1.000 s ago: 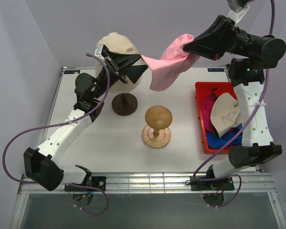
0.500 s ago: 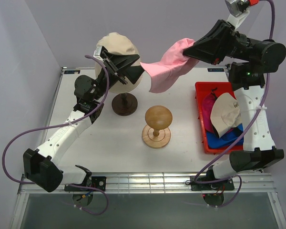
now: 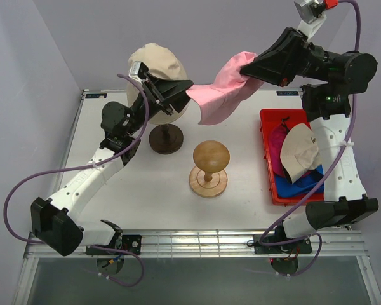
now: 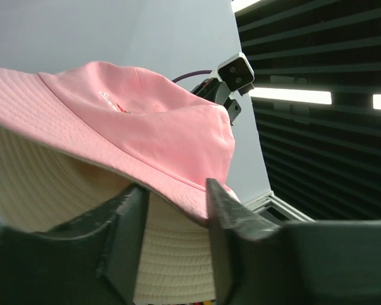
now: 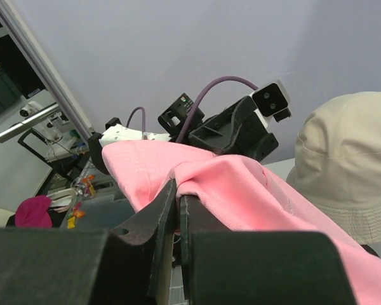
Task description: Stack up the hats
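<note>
Two pincers shared the light pink bucket hat (image 3: 217,89), stretched across the top view's upper middle. The right pincer (image 3: 246,70) clenched its right end, the left pincer (image 3: 189,90) met its left brim, and the beige bucket hat (image 3: 155,60) sat just left. In the left wrist view, the brim lay between parted fingers (image 4: 225,213), unclamped. In the right wrist view, pink fabric was pinched, with the beige hat at frame right.

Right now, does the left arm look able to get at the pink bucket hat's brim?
Probably yes. The left claw is open, with the brim of the pink bucket hat hanging between its fingers and nothing in the way. The right claw, shut on the hat's far side, holds it up.
</note>
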Tool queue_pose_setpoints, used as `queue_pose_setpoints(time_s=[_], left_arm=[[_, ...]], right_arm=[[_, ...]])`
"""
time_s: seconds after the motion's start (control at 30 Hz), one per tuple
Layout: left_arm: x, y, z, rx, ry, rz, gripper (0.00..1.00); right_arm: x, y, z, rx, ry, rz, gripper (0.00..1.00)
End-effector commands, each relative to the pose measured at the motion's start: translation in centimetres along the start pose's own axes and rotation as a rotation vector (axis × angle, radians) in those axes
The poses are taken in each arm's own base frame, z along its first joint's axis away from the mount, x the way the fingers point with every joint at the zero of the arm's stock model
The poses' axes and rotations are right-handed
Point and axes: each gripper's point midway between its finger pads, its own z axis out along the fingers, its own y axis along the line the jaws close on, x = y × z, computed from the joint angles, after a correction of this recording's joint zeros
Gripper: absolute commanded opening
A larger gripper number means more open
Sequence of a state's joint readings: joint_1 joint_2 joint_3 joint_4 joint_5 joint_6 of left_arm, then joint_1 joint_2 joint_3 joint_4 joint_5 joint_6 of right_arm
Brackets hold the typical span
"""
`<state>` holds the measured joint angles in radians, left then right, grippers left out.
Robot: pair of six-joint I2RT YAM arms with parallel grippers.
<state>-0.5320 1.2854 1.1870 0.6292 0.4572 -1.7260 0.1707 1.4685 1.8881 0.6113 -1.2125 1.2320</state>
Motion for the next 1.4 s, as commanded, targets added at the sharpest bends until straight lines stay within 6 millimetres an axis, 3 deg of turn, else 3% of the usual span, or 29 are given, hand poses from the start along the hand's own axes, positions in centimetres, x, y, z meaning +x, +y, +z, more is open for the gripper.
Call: queue_pose_setpoints(time_s=[0.0,0.1,0.13,0.17,0.2,0.23,0.27,0.33,0.37,0.47,0.5,0.67,0.83,1.07,1.37], left_arm=[[0.9,-2.1,0.0,0.044,0.037,0.067,0.46],[0.9,-2.6,0.9,0.05,0.088,0.12,0.31],[0.4,-1.2,1.7,0.025,0.105,0.118,0.28],[0.0,-2.5,2.2,0.053,0.12,0.15,0.24],[0.2,-2.2,2.5,0.048,0.164,0.161,0.16],[-0.7,-0.8,3.2,0.025,0.172,0.158,0.12],[-1.3,-1.9,3.6,0.047,0.178,0.2,0.1],[-2.1,-1.4,3.8,0.032,0.201,0.222,0.03],[-3.5,-1.1,4.1,0.024,0.192,0.243,0.0],[-6.4,0.1,3.8,-0.013,0.189,0.288,0.0],[-6.9,-0.5,3.9,0.0,0.192,0.325,0.0],[-10.2,-0.2,3.8,-0.018,0.215,0.384,0.0],[-11.2,-0.5,3.6,-0.021,0.208,0.43,0.0],[-13.9,-1.6,2.3,-0.021,0.16,0.548,0.0],[-18.0,-3.2,-0.1,0.002,0.09,0.663,0.0]], right_arm=[[-0.9,0.2,0.3,0.01,-0.021,-0.04,0.08],[-0.6,0.0,0.2,0.018,-0.014,-0.026,0.08],[-0.5,0.0,0.2,0.021,-0.014,-0.034,0.08],[-0.4,-0.1,0.2,0.026,-0.011,-0.029,0.08],[-0.3,-0.5,0.2,0.036,-0.01,-0.01,0.08],[-0.2,-0.8,0.2,0.04,-0.008,-0.009,0.08],[0.1,-1.1,0.2,0.044,-0.005,0.002,0.08],[0.5,-2.0,0.4,0.055,-0.005,0.028,0.08],[0.8,-2.3,0.4,0.059,-0.002,0.034,0.08],[1.3,-3.9,1.0,0.091,-0.009,0.061,0.08],[1.1,-4.1,1.3,0.098,-0.021,0.064,0.08],[1.2,-7.4,3.4,0.14,-0.048,0.146,0.08],[0.9,-10.7,5.5,0.192,-0.089,0.208,0.08],[0.4,-12.1,7.7,0.204,-0.141,0.236,0.14],[1.2,-13.4,9.6,0.203,-0.169,0.276,0.19]])
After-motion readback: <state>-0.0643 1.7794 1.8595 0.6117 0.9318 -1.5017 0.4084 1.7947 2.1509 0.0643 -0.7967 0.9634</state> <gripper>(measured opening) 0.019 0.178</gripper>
